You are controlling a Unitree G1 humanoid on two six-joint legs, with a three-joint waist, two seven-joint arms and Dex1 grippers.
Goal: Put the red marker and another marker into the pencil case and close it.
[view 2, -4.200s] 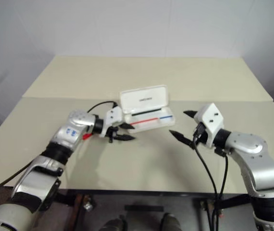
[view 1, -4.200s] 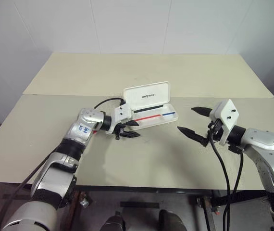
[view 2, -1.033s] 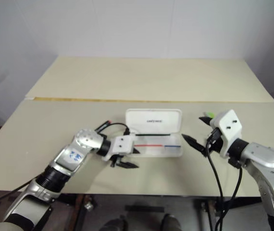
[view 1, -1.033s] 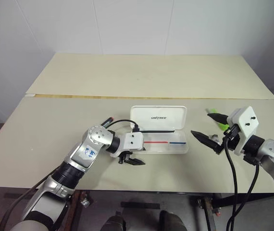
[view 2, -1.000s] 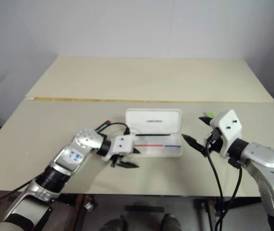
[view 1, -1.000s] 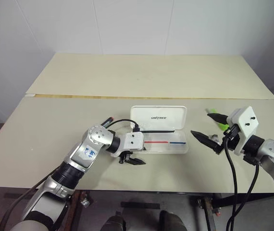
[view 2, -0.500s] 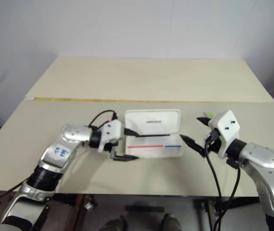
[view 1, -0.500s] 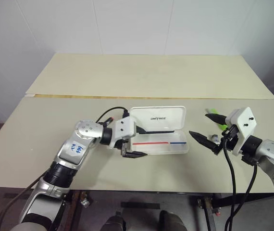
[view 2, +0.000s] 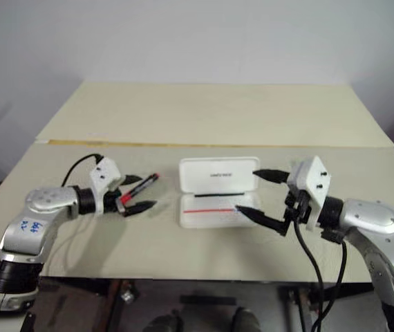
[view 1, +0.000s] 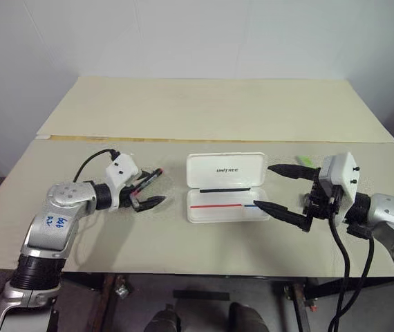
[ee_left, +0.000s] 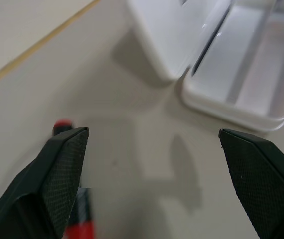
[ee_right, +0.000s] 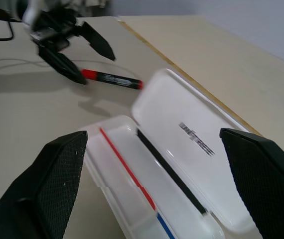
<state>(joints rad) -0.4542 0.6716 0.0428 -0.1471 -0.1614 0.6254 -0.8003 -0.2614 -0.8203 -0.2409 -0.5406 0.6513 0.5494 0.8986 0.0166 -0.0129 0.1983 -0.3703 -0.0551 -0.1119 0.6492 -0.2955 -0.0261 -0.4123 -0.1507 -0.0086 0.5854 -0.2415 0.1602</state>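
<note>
The pencil case (view 1: 227,205) lies open in the middle of the table, its white lid (view 1: 226,170) folded back and a red-and-blue stripe in the tray. To its left lies the red marker (view 1: 148,179), also in the left wrist view (ee_left: 78,221) and the right wrist view (ee_right: 111,78). My left gripper (view 1: 150,191) is open around the marker's near end, one finger (ee_left: 57,184) right beside it. My right gripper (view 1: 280,190) is open, its fingers spread over the case's right end. Behind its upper finger shows the green tip of another marker (view 1: 307,162).
The near tabletop (view 1: 204,242) meets a second board along a seam (view 1: 183,139) behind the case. The front edge runs close under both arms. A black cable (view 1: 339,242) hangs from the right wrist, and another loops above the left wrist.
My left gripper has swung left from the case's left end to the red marker and opened wide. My right gripper has shifted left over the case's right end.
</note>
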